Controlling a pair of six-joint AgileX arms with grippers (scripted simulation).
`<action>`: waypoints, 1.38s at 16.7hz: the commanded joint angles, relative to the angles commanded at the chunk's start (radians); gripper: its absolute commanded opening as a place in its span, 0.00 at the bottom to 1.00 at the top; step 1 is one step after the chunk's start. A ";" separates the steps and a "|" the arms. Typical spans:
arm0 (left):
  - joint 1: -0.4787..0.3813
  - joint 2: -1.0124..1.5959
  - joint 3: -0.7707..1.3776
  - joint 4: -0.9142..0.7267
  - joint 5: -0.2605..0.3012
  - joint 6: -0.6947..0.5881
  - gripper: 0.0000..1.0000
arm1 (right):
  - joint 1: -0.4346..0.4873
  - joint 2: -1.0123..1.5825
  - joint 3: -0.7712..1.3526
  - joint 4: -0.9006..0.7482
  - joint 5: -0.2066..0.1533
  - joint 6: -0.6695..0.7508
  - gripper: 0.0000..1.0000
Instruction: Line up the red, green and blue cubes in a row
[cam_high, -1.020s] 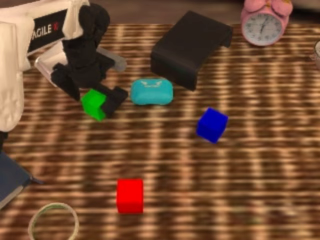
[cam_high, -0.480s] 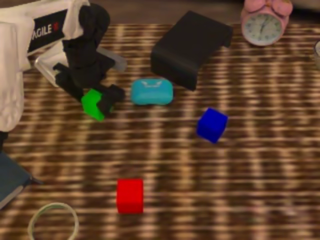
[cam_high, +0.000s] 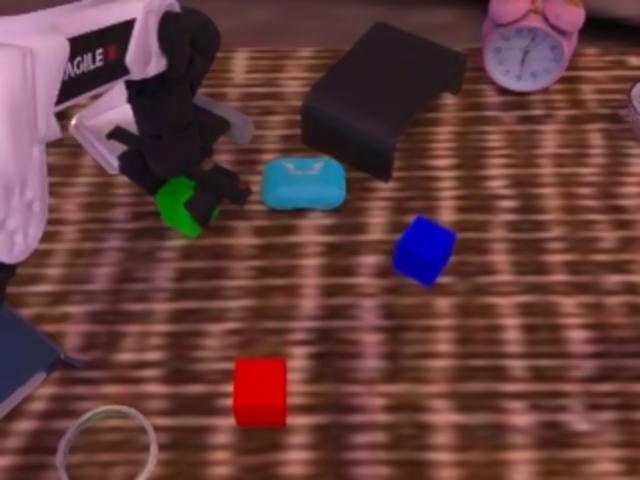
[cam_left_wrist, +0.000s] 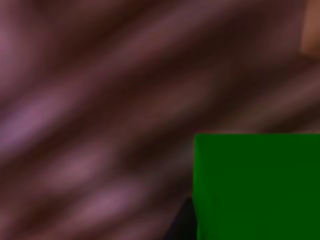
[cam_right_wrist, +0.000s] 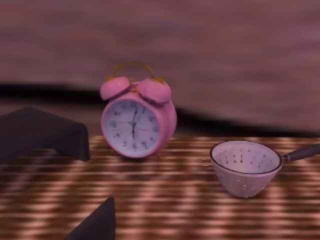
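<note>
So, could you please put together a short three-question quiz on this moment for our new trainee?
1. True or false: the left gripper is shut on the green cube.
2. Which thing lies nearest the green cube? A) pink alarm clock B) light-blue soap bar C) red cube
3. Fill in: the cube nearest the top view's right side is the ____ cube.

Key: 1 true; 2 B; 3 blue. The right gripper is out of the top view.
</note>
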 joint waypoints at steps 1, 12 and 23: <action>0.000 0.000 0.000 0.000 0.000 0.000 0.00 | 0.000 0.000 0.000 0.000 0.000 0.000 1.00; 0.010 -0.017 0.068 -0.077 0.001 -0.002 0.00 | 0.000 0.000 0.000 0.000 0.000 0.000 1.00; 0.006 -0.053 0.187 -0.239 0.000 -0.013 0.00 | 0.000 0.000 0.000 0.000 0.000 0.000 1.00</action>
